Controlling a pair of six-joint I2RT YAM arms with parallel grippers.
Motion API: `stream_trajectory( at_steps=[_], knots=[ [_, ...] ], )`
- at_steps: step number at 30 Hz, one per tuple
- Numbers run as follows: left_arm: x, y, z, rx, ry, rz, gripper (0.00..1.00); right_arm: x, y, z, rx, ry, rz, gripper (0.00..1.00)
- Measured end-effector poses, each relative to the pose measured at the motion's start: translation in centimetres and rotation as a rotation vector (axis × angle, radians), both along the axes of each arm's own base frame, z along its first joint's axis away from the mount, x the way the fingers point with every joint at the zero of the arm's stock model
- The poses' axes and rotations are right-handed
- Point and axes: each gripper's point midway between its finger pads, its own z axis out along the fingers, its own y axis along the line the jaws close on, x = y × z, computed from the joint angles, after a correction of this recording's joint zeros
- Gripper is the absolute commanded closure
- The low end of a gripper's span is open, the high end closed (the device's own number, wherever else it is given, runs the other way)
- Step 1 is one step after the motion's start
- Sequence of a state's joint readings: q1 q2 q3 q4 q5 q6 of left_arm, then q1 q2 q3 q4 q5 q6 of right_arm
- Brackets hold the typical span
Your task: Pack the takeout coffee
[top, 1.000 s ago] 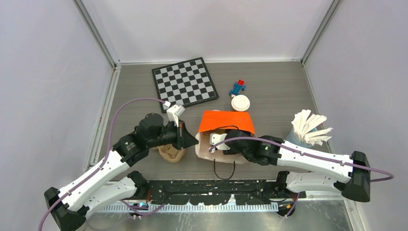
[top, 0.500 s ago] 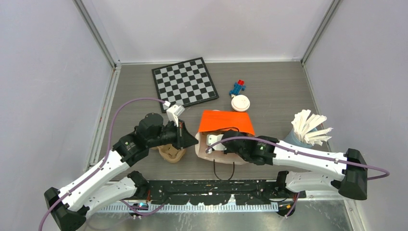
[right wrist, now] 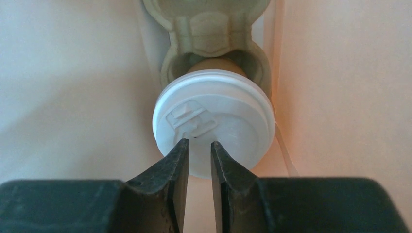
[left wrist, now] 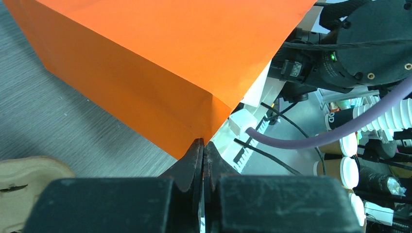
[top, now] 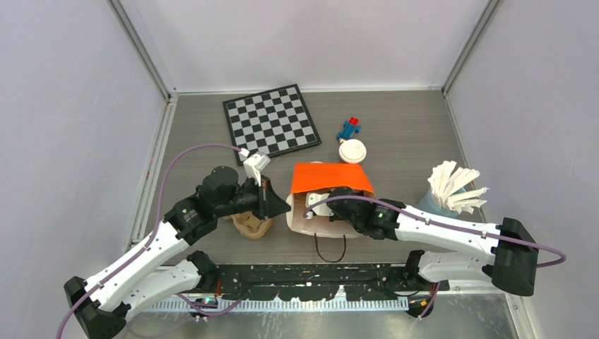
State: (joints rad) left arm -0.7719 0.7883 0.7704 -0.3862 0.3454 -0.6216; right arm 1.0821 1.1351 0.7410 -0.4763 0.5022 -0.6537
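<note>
We find one takeout coffee (right wrist: 228, 121) already inside the orange paper bag (top: 332, 178). It is a brown cup under a round white lid, seated in a pocket of a moulded-pulp tray (right wrist: 214, 29), with the bag's pale inner walls on both sides. The right end effector (right wrist: 199, 143) is reached into the bag's mouth. Its fingers are parted by only a narrow gap, with nothing between them, and their tips sit just in front of the lid's near edge. A second takeout coffee (top: 352, 151) stands upright on the surface (top: 395, 127) just beyond the bag, lid on and touching nothing. The left end effector (left wrist: 203, 143) is at the bag's left side, fingers pressed together and pinching the corner fold of the orange paper. A tan pulp piece (top: 253, 224) lies beneath the left arm, beside the bag. Farther back lie a checkered board (top: 268, 121) and a small blue and red toy (top: 348, 128). At the right, a pale tumbler (top: 427, 201) holds white paper pieces.
</note>
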Motion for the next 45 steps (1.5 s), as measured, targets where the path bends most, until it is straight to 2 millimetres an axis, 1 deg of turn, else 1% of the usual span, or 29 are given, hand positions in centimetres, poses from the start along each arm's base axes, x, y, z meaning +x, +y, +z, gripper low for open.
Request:
stream_trajectory(
  at_steps=[9, 21, 29, 39, 45],
  knots=[
    [-0.2, 0.0, 0.2, -0.010, 0.000, -0.008, 1.00, 0.8, 0.0, 0.1, 0.021, -0.014, -0.019, 0.73],
    [-0.3, 0.0, 0.3, -0.011, 0.002, -0.013, 1.00, 1.7, 0.0, -1.1, 0.000, -0.012, -0.031, 0.76],
    [-0.3, 0.0, 0.2, -0.011, 0.002, -0.013, 1.00, 2.4, 0.0, -0.9, 0.018, -0.024, -0.046, 0.76],
    [-0.3, -0.1, 0.2, -0.010, 0.004, -0.015, 1.00, 3.3, 0.4, -1.1, 0.025, -0.041, -0.052, 0.77],
    [-0.3, -0.1, 0.2, -0.010, 0.004, -0.015, 1.00, 3.9, 0.6, -0.8, 0.047, -0.056, -0.064, 0.77]
  ],
)
